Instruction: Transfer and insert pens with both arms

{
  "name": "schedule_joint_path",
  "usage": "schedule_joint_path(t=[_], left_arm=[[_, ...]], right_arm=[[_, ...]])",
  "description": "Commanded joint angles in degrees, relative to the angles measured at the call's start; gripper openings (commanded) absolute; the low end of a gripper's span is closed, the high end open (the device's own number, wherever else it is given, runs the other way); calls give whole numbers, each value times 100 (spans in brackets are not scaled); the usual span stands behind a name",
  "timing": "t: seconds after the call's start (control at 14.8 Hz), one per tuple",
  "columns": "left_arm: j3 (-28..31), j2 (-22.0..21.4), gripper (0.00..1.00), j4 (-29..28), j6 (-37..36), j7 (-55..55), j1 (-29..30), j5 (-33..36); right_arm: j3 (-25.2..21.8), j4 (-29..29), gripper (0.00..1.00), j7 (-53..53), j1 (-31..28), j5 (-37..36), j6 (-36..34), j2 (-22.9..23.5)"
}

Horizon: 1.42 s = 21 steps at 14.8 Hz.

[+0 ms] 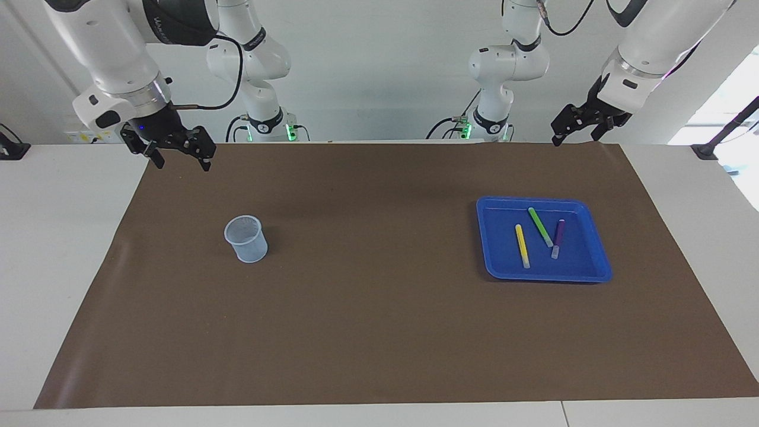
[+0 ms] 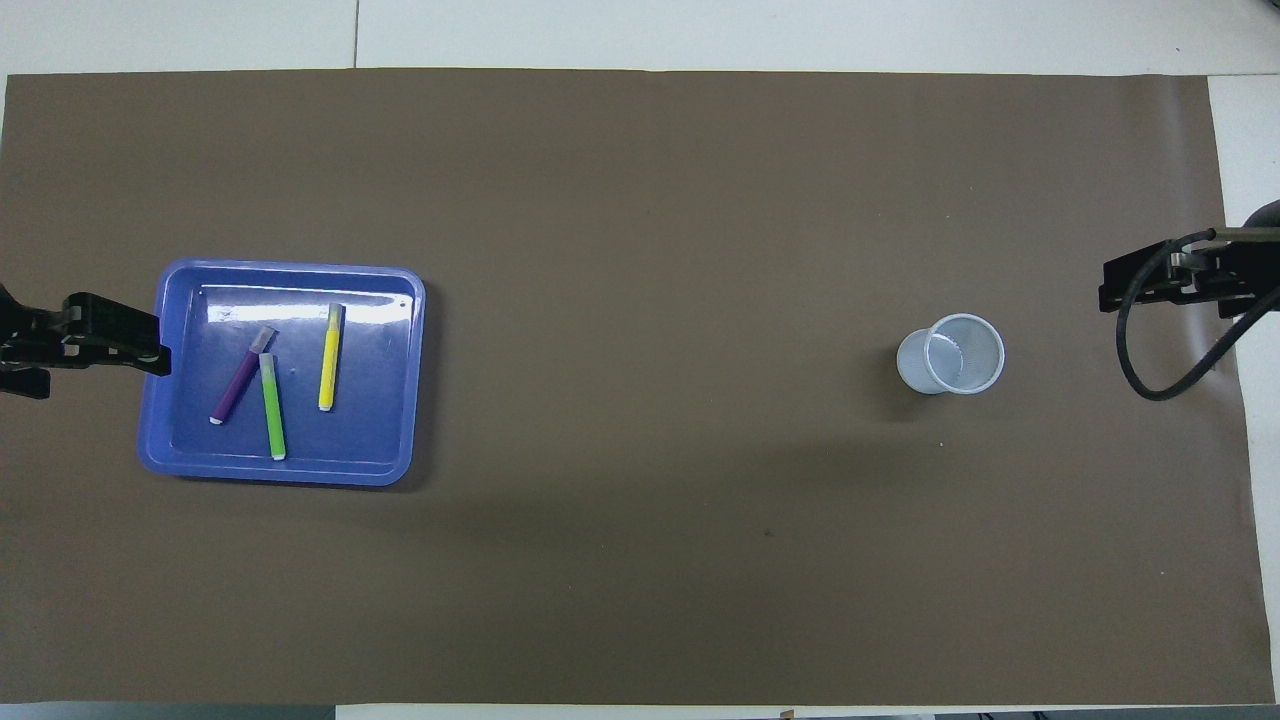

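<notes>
Three pens lie in a blue tray (image 1: 487,237) (image 2: 300,272) toward the left arm's end of the table: a yellow pen (image 1: 522,245) (image 2: 329,357), a green pen (image 1: 540,227) (image 2: 272,405) and a purple pen (image 1: 558,238) (image 2: 240,375). The green and purple pens form a narrow V, their pale ends close together. My left gripper (image 1: 576,137) (image 2: 110,340) hangs open over the mat's edge beside the tray, holding nothing. My right gripper (image 1: 179,155) (image 2: 1150,285) hangs open and empty over the mat's edge at the right arm's end.
A white mesh cup (image 1: 246,238) (image 2: 952,354) stands upright on the brown mat (image 1: 379,308) toward the right arm's end. Two smaller arm bases with green lights stand at the robots' edge of the table.
</notes>
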Motion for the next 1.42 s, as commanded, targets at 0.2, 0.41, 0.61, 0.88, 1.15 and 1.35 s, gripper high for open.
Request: schedule_joint_path(t=[0.2, 0.41, 0.61, 0.88, 1.15, 1.35], left_arm=[[70, -186, 100, -238, 278, -7, -37, -68], [87, -203, 100, -369, 444, 89, -10, -68], [123, -169, 100, -1000, 1207, 1104, 357, -68], [131, 217, 100, -2055, 2639, 2740, 798, -60], [132, 1227, 100, -2154, 3572, 4210, 1027, -42], [132, 1624, 99, -2180, 3934, 4492, 992, 11]], right_arm=[[52, -145, 100, 16, -53, 34, 255, -148], [52, -163, 100, 25, -53, 43, 220, -157], [61, -180, 100, 25, -53, 43, 105, -200], [52, -180, 100, 42, -45, 192, 96, -201], [52, -180, 100, 16, -45, 192, 96, -201], [52, -189, 100, 16, -53, 192, 88, -201]])
